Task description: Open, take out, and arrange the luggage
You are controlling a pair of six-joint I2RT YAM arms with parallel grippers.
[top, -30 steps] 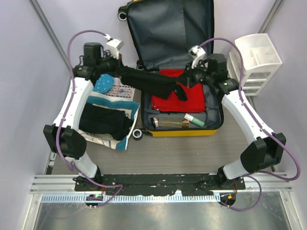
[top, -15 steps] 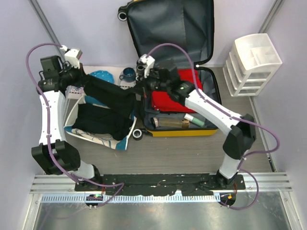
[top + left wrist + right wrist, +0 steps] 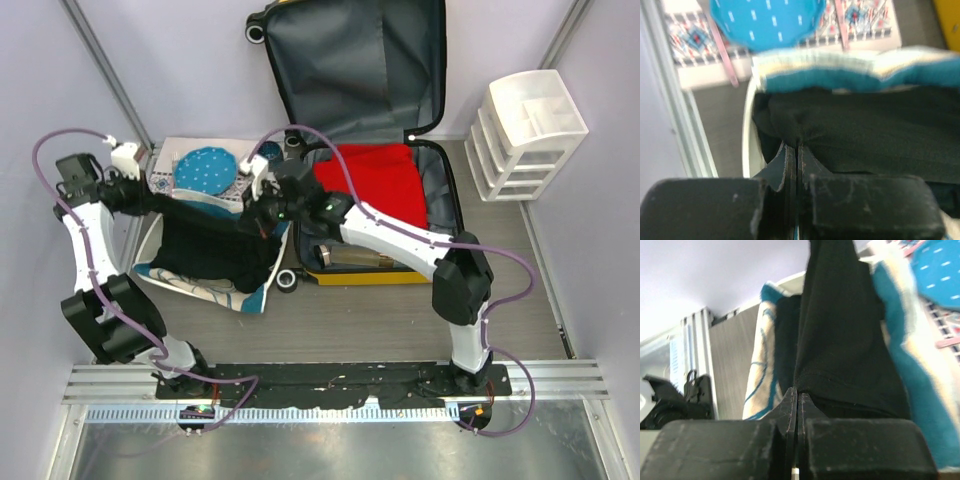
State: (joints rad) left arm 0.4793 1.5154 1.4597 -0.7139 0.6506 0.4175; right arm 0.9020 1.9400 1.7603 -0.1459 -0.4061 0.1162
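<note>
Yellow-shelled luggage [image 3: 380, 277] open at the far centre of the table in the top view, lid upright, red garment [image 3: 375, 190] packed inside. Left of the luggage, black garment [image 3: 200, 215] stretched between left gripper [image 3: 150, 198] and right gripper [image 3: 258, 215], over a teal-and-cream towel [image 3: 215, 290] piled with dark clothes. White drawer unit [image 3: 530, 130] right of the luggage.

Left wrist: left gripper [image 3: 792, 150] clamped tight on the black garment's edge, towel just beyond, yellow luggage corner at top right.

Right wrist: right gripper [image 3: 791, 392] pinched closed on a fold of the same garment, towel beneath.
</note>
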